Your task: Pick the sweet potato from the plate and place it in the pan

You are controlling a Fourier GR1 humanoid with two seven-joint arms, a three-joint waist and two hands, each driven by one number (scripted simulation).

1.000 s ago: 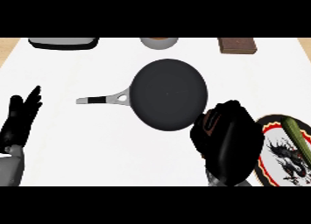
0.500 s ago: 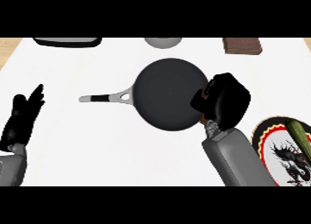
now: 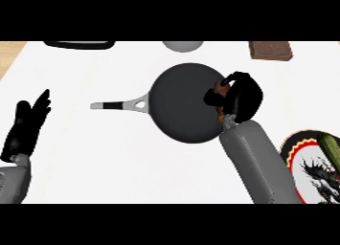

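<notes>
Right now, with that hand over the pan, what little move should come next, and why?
Probably lower a little and open the fingers. The right hand is curled round the sweet potato, already above the right side of the pan, so releasing there should land it inside.
</notes>
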